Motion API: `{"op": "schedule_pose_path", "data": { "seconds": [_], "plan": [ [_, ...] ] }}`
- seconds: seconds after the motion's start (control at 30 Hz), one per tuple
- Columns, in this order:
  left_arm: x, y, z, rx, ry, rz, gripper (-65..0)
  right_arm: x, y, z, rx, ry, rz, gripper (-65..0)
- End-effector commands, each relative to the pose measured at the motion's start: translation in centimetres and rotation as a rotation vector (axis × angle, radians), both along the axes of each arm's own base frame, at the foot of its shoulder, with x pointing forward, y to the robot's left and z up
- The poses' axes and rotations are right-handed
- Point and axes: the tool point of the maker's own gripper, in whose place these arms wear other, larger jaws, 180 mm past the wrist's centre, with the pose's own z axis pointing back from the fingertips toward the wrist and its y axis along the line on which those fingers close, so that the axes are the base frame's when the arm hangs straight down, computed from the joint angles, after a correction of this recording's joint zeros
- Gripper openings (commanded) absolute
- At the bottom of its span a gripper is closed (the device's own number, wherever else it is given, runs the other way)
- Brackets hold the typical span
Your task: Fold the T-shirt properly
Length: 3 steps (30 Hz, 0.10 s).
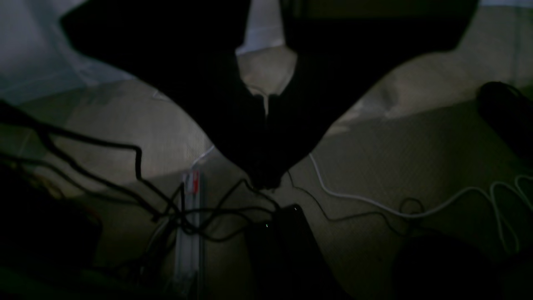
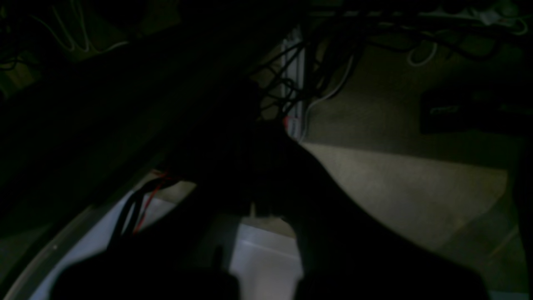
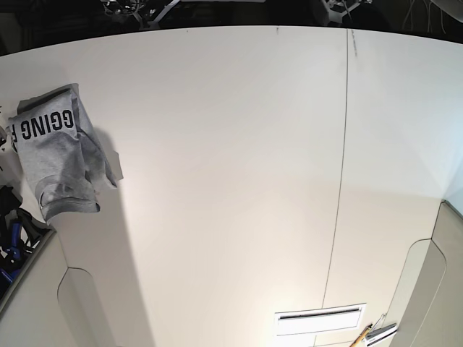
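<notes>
at the table's (image 3: 231, 181) left edge the grey t-shirt (image 3: 58, 155) is seen bunched in soft folds, black block letters "ging" showing. the smooth white tabletop is crossed by a thin seam (image 3: 340, 173). both grippers are closed, holding nothing.

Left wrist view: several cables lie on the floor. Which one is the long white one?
The white cable that runs from the picture's centre to coils at the right edge. The black cables are tangled at lower left and centre.
</notes>
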Motion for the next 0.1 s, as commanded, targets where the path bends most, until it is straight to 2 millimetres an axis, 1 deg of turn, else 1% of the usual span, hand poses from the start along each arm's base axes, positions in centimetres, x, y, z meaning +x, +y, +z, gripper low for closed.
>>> {"op": "schedule_pose_path", "data": {
  "seconds": [0.0,0.07],
  "plan": [
    [0.08,0.32,0.12,0.001,-0.008,-0.003,-65.0,0.17,-0.31,0.06,-0.002,-0.007,-0.008,-65.0],
    [0.15,0.30,0.12,0.000,-0.009,-0.003,-65.0,0.15,-0.30,0.07,-0.001,-0.007,-0.008,-65.0]
  ]
}}
